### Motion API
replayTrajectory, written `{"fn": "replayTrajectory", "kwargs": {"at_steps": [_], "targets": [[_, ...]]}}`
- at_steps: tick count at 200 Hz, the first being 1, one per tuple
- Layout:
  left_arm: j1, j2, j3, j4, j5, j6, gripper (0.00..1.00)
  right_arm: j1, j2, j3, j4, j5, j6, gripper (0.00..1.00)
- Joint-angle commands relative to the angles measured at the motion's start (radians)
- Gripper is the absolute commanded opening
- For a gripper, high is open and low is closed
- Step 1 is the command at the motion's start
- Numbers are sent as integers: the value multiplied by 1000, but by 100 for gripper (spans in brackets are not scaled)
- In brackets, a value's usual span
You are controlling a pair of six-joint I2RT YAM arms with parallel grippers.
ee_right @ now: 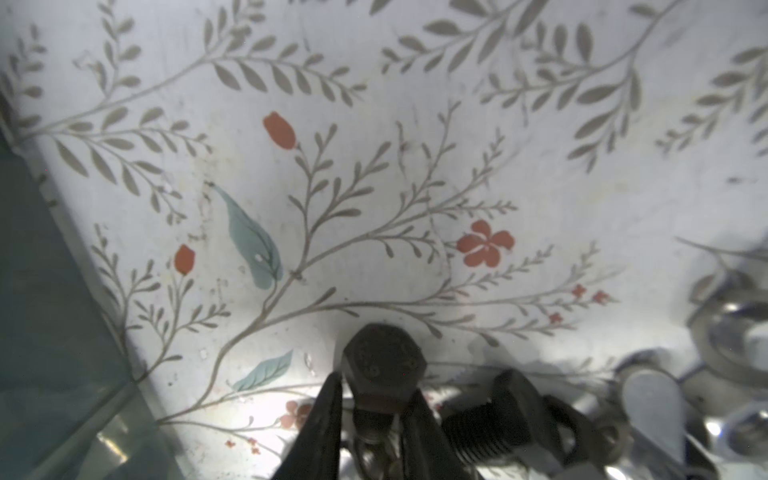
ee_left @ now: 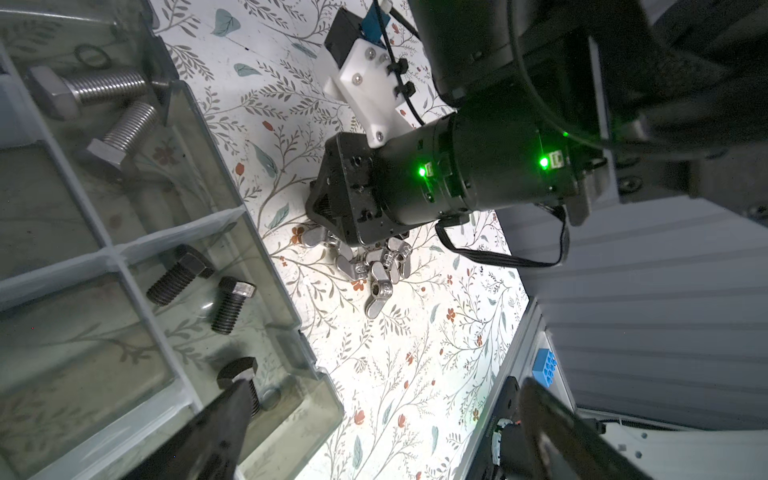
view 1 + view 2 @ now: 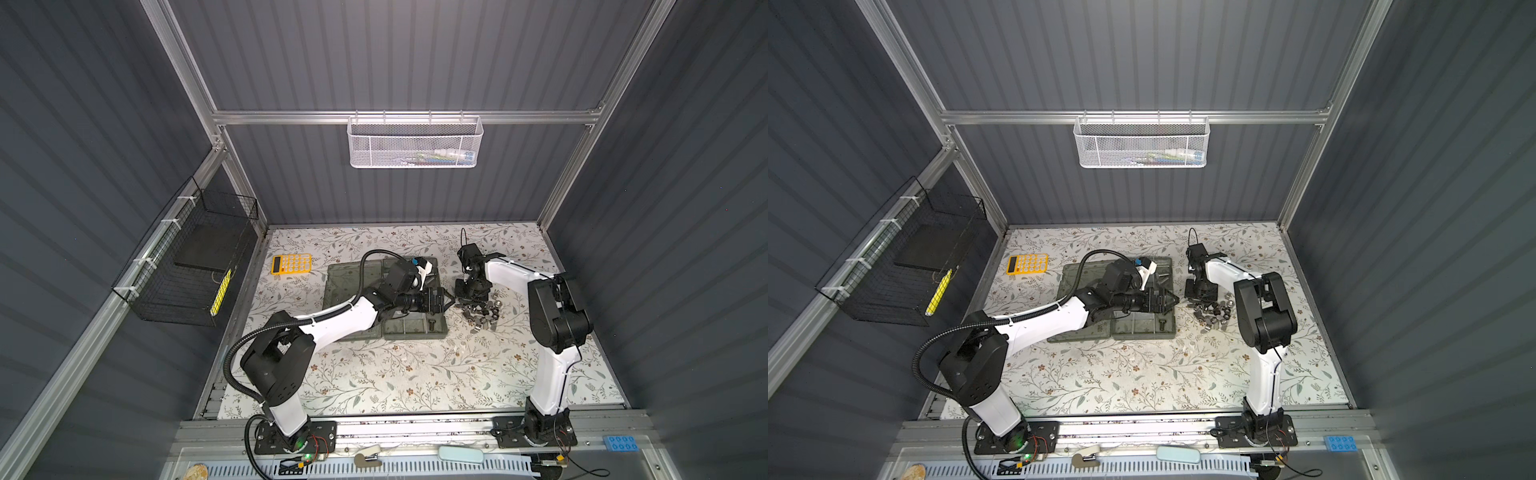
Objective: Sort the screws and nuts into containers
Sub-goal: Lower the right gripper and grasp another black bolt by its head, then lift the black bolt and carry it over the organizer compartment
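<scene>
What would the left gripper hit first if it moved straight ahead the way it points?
Probably the right gripper, closing on a black screw at the pile of screws and nuts right in front of the open left gripper. Height is unclear, though.

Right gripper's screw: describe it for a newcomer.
Right of the organizer case on the floral table lies a hardware pile. At its case-side edge, the right gripper is closing on one black screw. Unlike the neighbouring silver wing nuts and loose black screw, its hex head juts past the fingertips.
</scene>
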Motion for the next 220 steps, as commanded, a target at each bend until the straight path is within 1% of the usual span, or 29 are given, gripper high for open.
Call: {"fn": "replayTrajectory", "kwargs": {"at_steps": [1, 19, 45, 65, 112, 139, 143, 173, 220], "targets": [[9, -35, -13, 5, 13, 9, 100, 2, 37, 17, -26, 7, 4, 25], [8, -38, -15, 5, 12, 9, 100, 4, 49, 16, -22, 0, 0, 24], [10, -44, -22, 2, 6, 8, 100, 3, 53, 13, -16, -8, 1, 18], [9, -53, -24, -7, 1, 10, 100, 4, 35, 13, -13, -9, -1, 14], [17, -73, -24, -27, -1, 13, 100, 4, -30, 23, -18, -28, -2, 10], [21, -88, -25, -40, -2, 15, 100, 4, -67, 25, -22, -52, -3, 9], [21, -91, -25, -43, -32, 16, 100, 4, -76, 24, -23, -60, -2, 9], [23, -120, -25, -60, -49, 20, 100, 10, -122, 19, -18, -98, 13, 9], [29, -167, -40, -92, -73, 31, 100, 50, -182, 17, -18, -129, 29, 8]]}}
